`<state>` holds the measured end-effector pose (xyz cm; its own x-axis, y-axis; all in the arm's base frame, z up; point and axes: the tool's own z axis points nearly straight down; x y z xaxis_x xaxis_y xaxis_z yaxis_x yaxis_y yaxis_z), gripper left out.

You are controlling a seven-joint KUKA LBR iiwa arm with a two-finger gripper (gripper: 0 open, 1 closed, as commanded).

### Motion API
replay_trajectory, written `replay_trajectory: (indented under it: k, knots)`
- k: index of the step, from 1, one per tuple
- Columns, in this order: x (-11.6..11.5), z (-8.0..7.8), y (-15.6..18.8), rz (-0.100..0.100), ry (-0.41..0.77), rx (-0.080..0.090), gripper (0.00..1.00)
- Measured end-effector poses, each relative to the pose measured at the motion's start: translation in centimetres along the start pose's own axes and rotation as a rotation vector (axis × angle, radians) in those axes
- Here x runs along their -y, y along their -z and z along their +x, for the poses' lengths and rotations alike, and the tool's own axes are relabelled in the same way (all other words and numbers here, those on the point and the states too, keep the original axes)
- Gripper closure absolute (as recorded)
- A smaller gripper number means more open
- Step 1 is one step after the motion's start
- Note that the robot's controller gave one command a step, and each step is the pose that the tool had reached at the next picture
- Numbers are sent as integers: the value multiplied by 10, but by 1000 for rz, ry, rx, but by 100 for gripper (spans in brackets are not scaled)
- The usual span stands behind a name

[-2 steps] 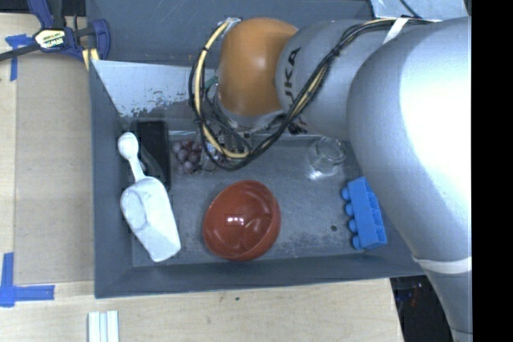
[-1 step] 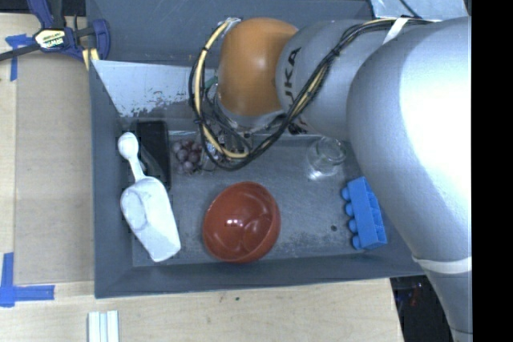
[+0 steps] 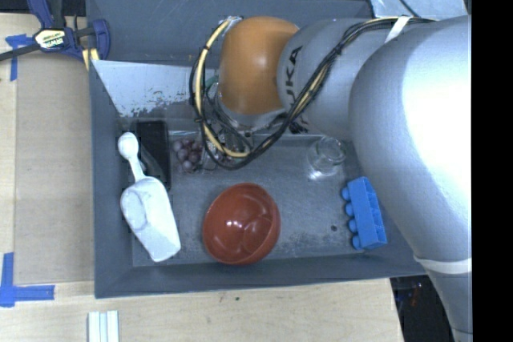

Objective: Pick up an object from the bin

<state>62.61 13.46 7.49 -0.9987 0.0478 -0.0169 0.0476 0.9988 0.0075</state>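
Bin (image 3: pixel 309 208) floor is scuffed grey, with scoop (image 3: pixel 151 212), bowl (image 3: pixel 240 224), brick (image 3: pixel 365 212) and glass (image 3: pixel 325 158) lying apart. Gripper (image 3: pixel 216 138) hangs near the back; its state I cannot tell.

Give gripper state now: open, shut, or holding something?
Gripper: cannot tell; it sits beneath the orange wrist cover, beside the black block.

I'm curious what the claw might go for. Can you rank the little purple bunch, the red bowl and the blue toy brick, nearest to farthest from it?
1. Purple bunch: right beside the claw, toward the view's left.
2. Red bowl: below the claw in the view, mid-bin.
3. Blue toy brick: by the bin's right wall, lower right in the view.
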Motion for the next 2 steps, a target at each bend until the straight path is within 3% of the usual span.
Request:
replay_trajectory:
  k: [2]
  knots:
    - [0,0,35,1,0,-3,100]
